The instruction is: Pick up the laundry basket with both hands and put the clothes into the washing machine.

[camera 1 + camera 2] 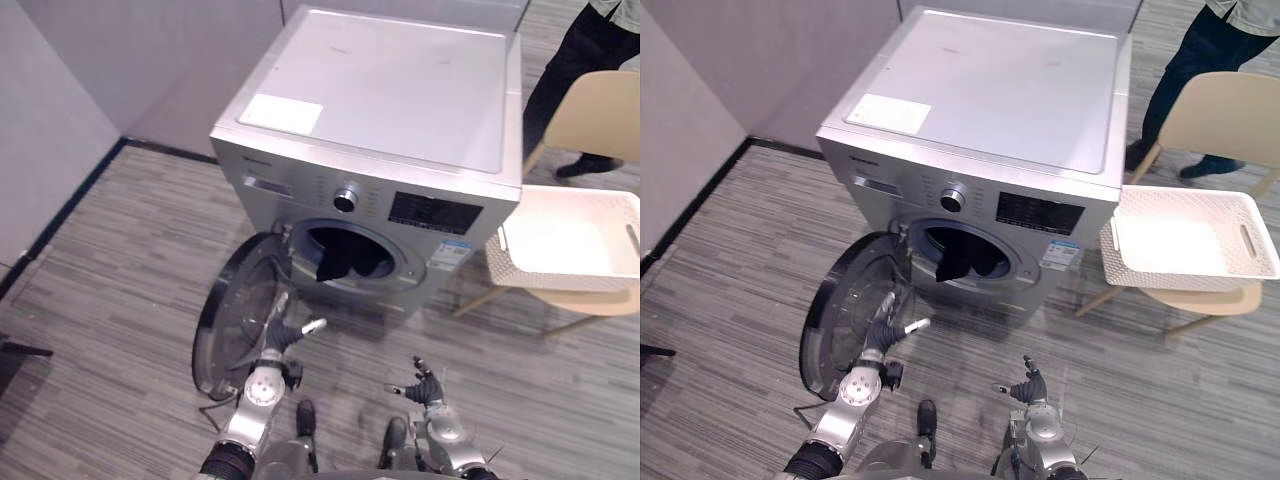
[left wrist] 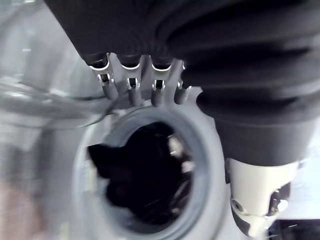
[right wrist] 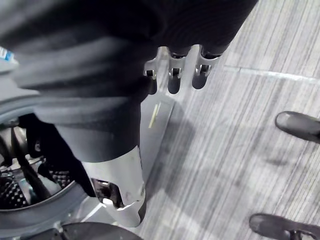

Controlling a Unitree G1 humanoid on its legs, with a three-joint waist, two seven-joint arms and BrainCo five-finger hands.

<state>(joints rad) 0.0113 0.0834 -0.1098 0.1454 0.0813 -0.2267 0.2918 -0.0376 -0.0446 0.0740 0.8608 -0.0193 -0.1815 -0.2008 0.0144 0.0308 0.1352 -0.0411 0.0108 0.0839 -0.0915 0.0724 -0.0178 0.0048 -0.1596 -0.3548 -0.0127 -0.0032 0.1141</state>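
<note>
Left hand (image 1: 285,335) and right hand (image 1: 424,388) hover loosely open and empty before the washing machine (image 1: 390,90); dark clothes (image 1: 338,260) lie in its drum; the white laundry basket (image 1: 505,268) sits on a chair (image 1: 595,120) beside it.

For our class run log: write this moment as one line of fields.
door: open | clothes: in washer | basket: empty, on chair | left hand: open, by door | right hand: open, empty

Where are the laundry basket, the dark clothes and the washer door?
laundry basket (image 1: 498,262): left eye view, on its woven left wall.
dark clothes (image 1: 335,264): left eye view, on the piece hanging over the drum's mouth.
washer door (image 1: 238,312): left eye view, on its glass.
</note>
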